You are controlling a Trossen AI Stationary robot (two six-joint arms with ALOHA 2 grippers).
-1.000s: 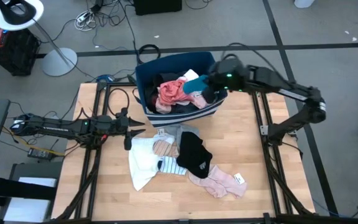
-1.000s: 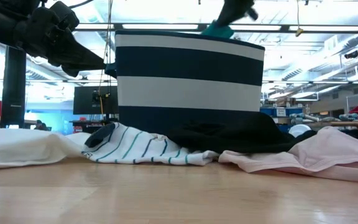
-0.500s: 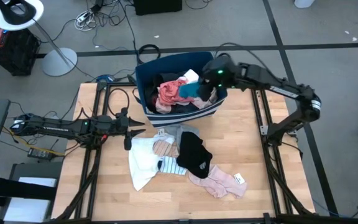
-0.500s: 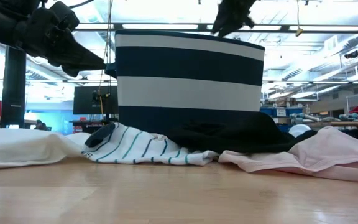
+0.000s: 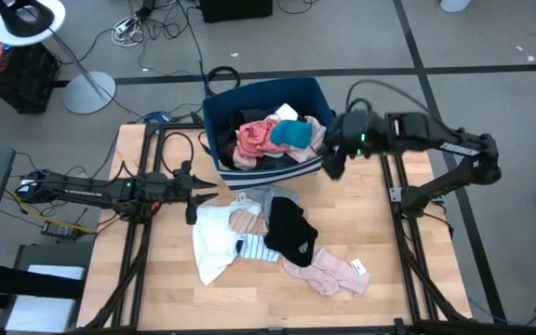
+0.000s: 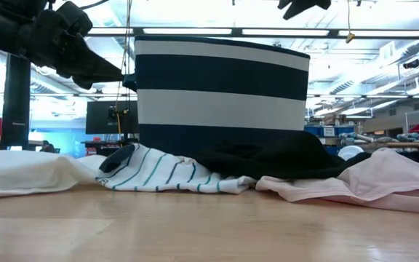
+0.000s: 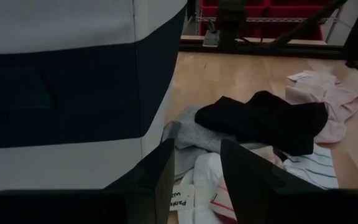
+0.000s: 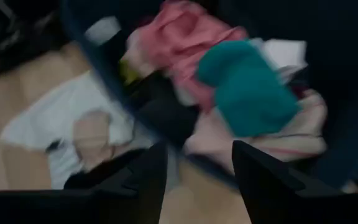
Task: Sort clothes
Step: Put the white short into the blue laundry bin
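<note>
Sorting looks mid-way: the left claw (image 5: 192, 194) waits narrowly parted at the tabletop's (image 5: 166, 288) left edge, loose clothes (image 5: 277, 240) lie mid-tabletop, and more fill the striped bin (image 5: 223, 154) at the far edge. Just beside the bin's right rim, the right claw (image 5: 333, 160) hangs part open and empty, so the next move is probably another pick from the pile; a white tag (image 7: 179, 200) carries writing too small to read.

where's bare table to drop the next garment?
Bare wood on the table: right of the black garment and pink garment, the near edge, and the left strip beside the white garment. Crowded: the centre pile and the striped bin, already heaped.
</note>
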